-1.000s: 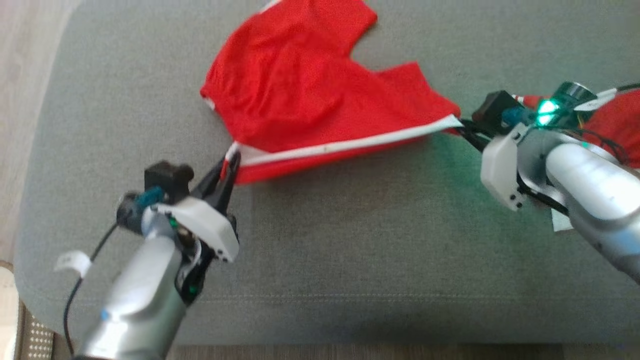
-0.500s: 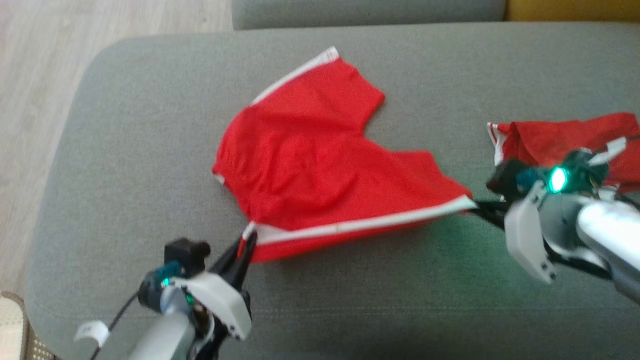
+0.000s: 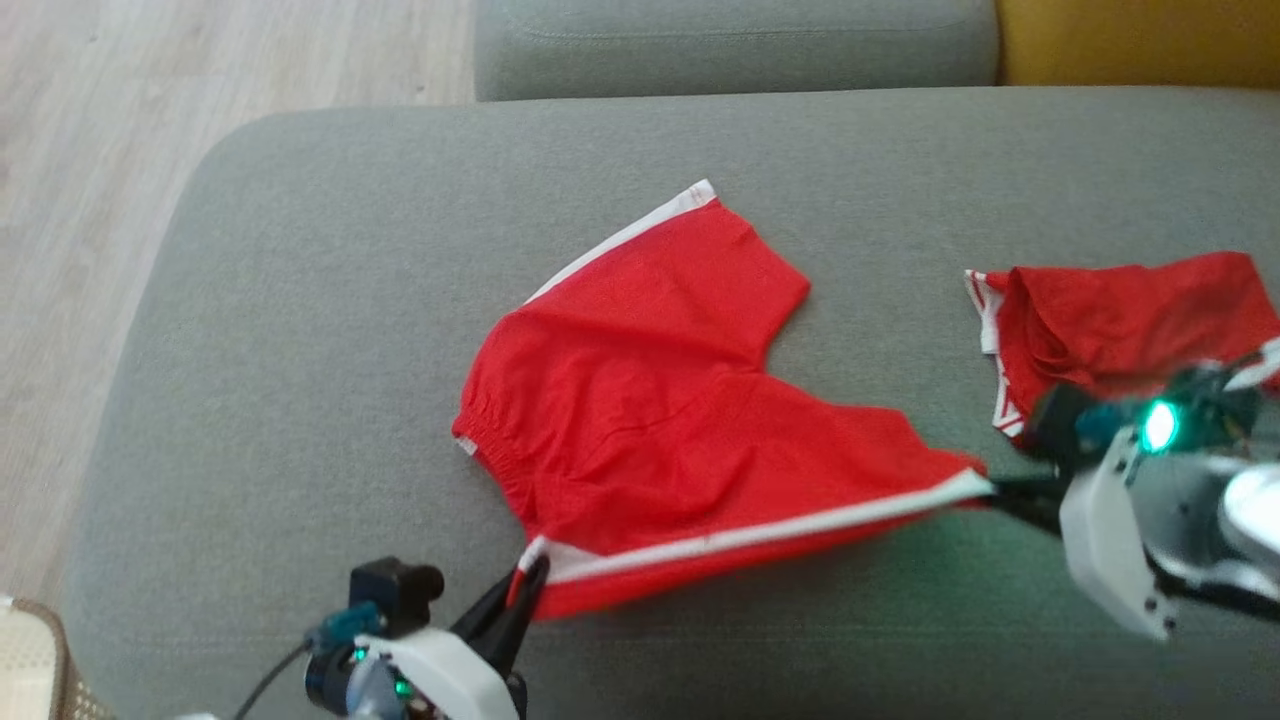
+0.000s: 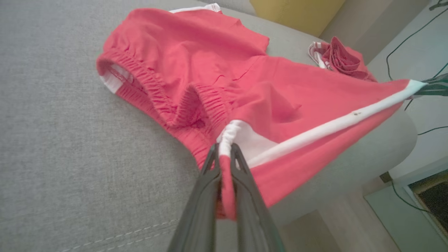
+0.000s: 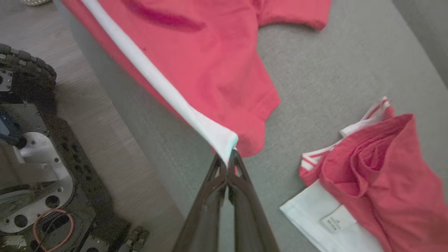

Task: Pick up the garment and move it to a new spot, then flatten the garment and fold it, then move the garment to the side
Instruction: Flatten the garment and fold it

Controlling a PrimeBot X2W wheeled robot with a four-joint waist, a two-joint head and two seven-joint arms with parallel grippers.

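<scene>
Garment: the garment (image 3: 660, 400) (red shorts by the look, with a white side stripe) lies mid-frame in the head view on the grey sofa cushion (image 3: 300, 300). Its stripe edge is drawn taut along the lower side.
Left jaws: pressed together on the white waistband corner, lower centre-left of the head view. The left wrist view shows a fold of red cloth between them.
Right jaws: pinching only the tip of the white hem corner, at the right of the head view.
Stage: I judge you are spreading it for flattening; no fold is made yet.
Risk one: the right hold is thin, so more pull between the arms could slip it free.
Risk two: the waistband is bunched at centre left and would crease if laid down so.
Risk three: the second red garment (image 3: 1120, 320) lies just beside the right arm, and a sweep there could drag it.
</scene>
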